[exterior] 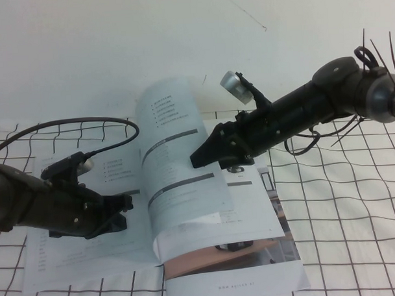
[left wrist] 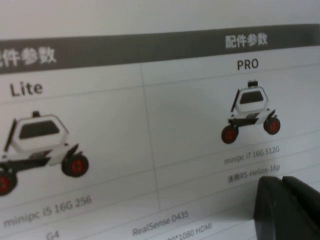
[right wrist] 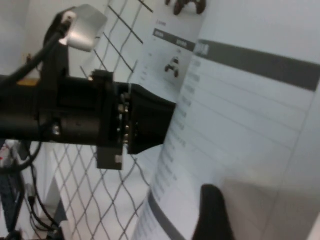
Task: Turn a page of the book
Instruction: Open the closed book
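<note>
Left arm enters from left edge of table, lying low and near level. Left gripper sits over left half of table, toward near edge — fingers not readable. Two dark fingertips show in left wrist view.

Right arm reaches in from far right corner, slanting down toward table's middle. Right gripper at mid-table, jaws spread wide — nothing seen clamped between them. Left arm's body also visible in right wrist view.

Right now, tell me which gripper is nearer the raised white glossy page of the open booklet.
Right. The right gripper touches the raised white glossy page mid-leaf; the left gripper rests on the booklet's left-hand page beside it.
</note>
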{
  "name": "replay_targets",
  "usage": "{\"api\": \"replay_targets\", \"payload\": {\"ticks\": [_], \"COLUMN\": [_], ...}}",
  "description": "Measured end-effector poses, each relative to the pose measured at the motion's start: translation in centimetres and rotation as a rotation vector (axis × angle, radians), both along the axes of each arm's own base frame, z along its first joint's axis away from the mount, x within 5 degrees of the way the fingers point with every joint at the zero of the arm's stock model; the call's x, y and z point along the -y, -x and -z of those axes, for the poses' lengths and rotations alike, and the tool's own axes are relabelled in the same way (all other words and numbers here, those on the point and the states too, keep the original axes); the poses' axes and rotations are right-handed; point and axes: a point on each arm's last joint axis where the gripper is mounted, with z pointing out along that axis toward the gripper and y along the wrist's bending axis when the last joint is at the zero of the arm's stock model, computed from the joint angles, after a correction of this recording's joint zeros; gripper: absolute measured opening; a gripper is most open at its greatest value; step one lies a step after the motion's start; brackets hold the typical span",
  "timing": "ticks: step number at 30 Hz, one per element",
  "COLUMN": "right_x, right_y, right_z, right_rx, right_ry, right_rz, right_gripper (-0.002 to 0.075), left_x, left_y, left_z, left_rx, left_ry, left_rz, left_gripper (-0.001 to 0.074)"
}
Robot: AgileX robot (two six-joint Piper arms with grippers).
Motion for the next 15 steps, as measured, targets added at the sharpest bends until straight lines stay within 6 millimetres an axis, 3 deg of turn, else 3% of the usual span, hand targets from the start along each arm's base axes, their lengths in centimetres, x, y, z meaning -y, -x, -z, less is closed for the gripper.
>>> {"api": "replay_targets", "payload": {"ticks": [8,15], "right_x": [-0.8,-2.1], "right_y": [0.1,0.4], "right_z": [-1.7,-2.4], "right_rx": [-0.004,0.024], "right_ry": [-0.206,-0.28], "right_rz": [-0.005,-0.014], "right_gripper": [0.0456,0.0456], "left_x": [-0.1,0.0], "left_y": [0.0,0.3], "left_z": [-0.1,-1.7], "left_rx": [0.004,0.059], "left_ry": [0.009,0.0], "left_rz": [-0.001,0.008], "left_gripper": [-0.0003,-0.0002]}}
